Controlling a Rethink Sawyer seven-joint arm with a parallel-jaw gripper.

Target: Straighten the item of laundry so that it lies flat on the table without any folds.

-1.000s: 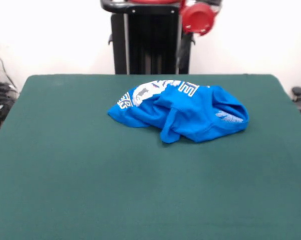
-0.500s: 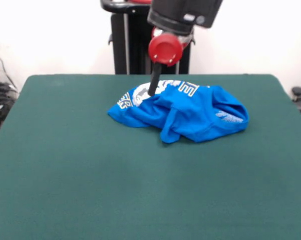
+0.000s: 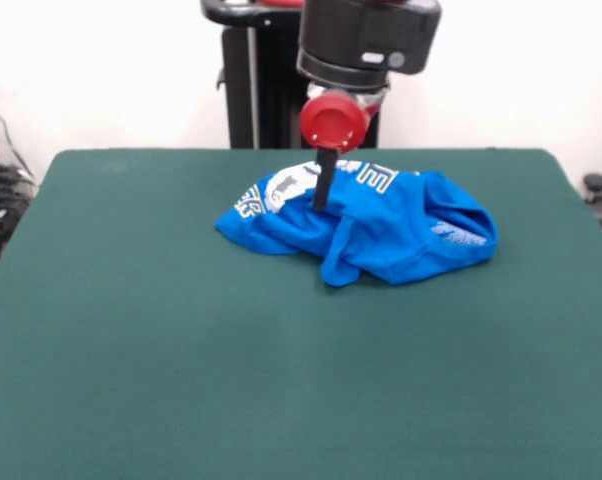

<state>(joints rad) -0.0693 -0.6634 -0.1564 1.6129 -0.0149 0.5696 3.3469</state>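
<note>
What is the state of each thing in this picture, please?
Bright blue cotton T-shirt with white lettering: crumpled in a heap, folded over itself, not flat.
Dark green felt-covered table: bearing the T-shirt near its far side.
Black gripper under the red and black arm: held well above the T-shirt; open or shut not visible.

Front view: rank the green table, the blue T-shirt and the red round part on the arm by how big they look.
1. Green table, largest.
2. Blue T-shirt.
3. Red round part, smallest, though it sits higher, so its true size is unsure.
</note>
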